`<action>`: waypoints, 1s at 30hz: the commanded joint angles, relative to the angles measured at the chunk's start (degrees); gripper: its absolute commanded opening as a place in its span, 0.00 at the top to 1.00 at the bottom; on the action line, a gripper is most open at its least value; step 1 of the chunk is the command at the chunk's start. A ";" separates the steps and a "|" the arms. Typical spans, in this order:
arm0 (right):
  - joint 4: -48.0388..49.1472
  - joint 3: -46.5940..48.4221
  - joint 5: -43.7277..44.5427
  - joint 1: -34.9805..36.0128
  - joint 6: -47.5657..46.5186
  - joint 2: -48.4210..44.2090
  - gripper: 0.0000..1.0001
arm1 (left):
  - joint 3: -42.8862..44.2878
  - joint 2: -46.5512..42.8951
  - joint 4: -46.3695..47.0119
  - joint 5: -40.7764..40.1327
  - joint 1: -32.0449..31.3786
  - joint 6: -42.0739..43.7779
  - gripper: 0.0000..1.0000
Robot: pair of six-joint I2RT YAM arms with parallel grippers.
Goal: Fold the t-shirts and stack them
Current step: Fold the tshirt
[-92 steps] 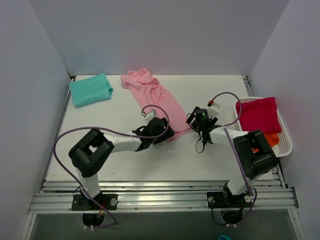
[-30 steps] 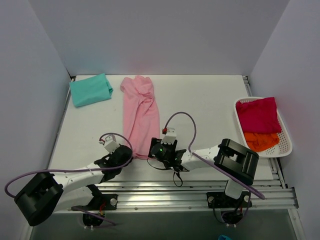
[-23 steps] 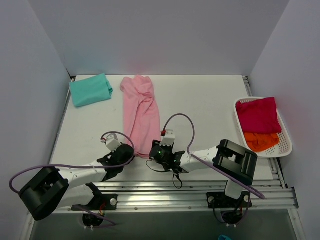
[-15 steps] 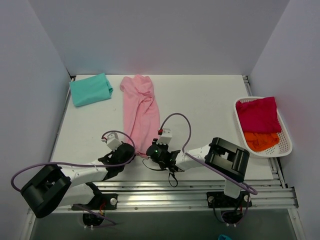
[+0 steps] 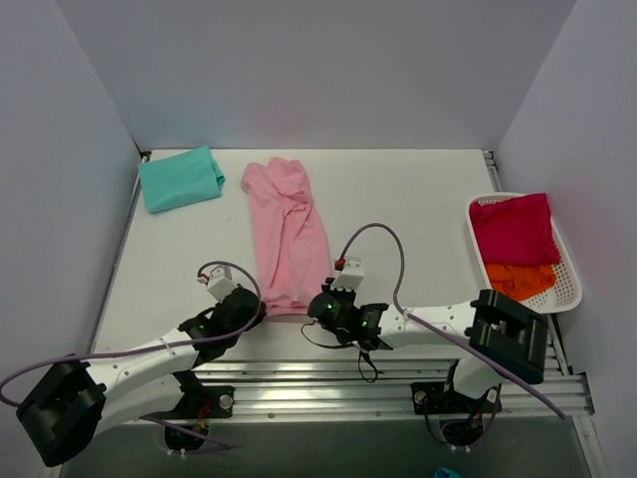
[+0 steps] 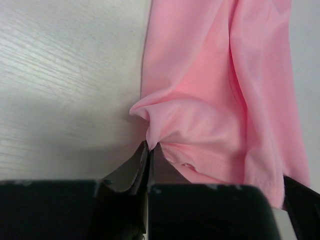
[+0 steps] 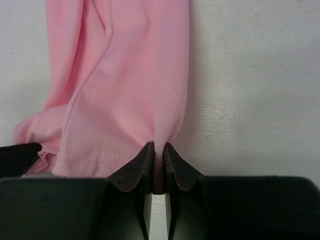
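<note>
— At the near table (image 5: 418, 199) edge, what are the wrist views adding?
— Closed fingers: left gripper (image 6: 148, 146) and right gripper (image 7: 155, 149) are clamping the pink shirt's (image 5: 289, 229) hem; overhead, it is lying lengthwise between lilac walls (image 5: 328, 70)

From above, the near hem of the pink shirt (image 5: 289, 234) is covered by the left gripper (image 5: 257, 309) and the right gripper (image 5: 315, 307), whose fingertips are too small to make out there. Both wrist views cut the shirt off at the top edge, and the pinched cloth is hidden between the fingers. The orange shirt (image 5: 516, 280) lies mostly buried under the red shirt (image 5: 513, 227) in the basket (image 5: 569, 284).
</note>
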 commanded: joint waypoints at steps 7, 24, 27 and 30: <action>-15.90 -3.95 10.37 3.81 6.37 -4.86 0.85 | -1.89 -5.19 -9.95 -2.73 0.29 1.87 0.98; -12.22 -3.43 9.59 7.24 6.47 -3.02 0.23 | -4.80 -9.59 -11.36 -0.89 -0.32 0.37 0.98; -8.79 -2.46 7.92 7.33 4.18 -1.79 0.22 | -4.80 -9.24 -10.92 -0.80 -0.41 0.37 0.98; -7.38 -0.88 6.69 7.76 3.39 -0.21 0.23 | -4.88 -8.80 -10.40 -0.80 -0.41 0.37 0.98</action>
